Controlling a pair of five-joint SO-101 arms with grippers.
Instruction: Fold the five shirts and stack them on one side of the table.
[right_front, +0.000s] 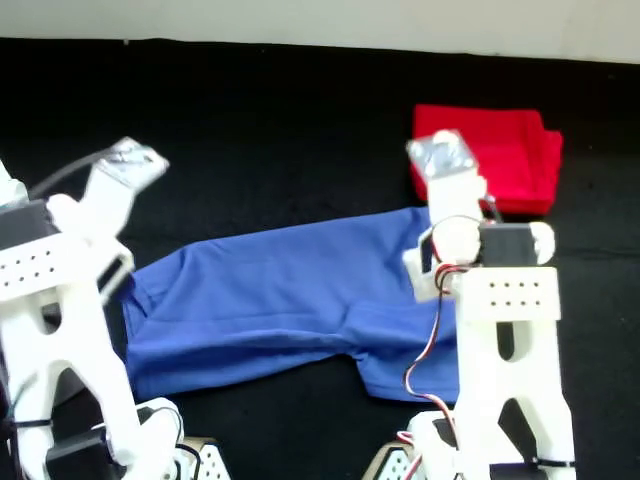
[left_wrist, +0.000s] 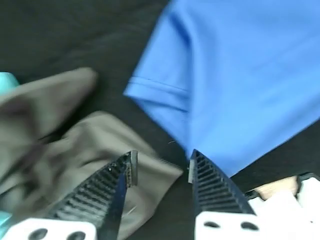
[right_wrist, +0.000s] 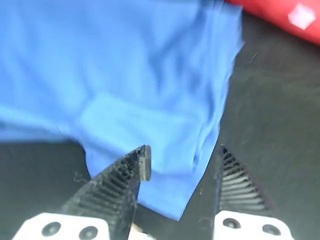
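A blue shirt (right_front: 290, 295) lies spread across the middle of the black table, partly folded lengthwise. A folded red shirt (right_front: 495, 155) rests at the back right. My left gripper (left_wrist: 161, 167) hangs open over the black cloth just off the blue shirt's (left_wrist: 240, 80) sleeve hem, with a crumpled grey-brown shirt (left_wrist: 75, 150) under one finger. My right gripper (right_wrist: 182, 160) is open above the blue shirt's (right_wrist: 115, 75) lower corner, holding nothing; the red shirt (right_wrist: 280, 15) shows beyond it. In the high view the left arm (right_front: 70, 270) stands at the shirt's left end, the right arm (right_front: 480, 260) at its right end.
A bit of light teal fabric (left_wrist: 6, 80) peeks past the grey-brown shirt. The black table covering (right_front: 250, 130) stretches bare behind the blue shirt up to the pale wall (right_front: 350, 20).
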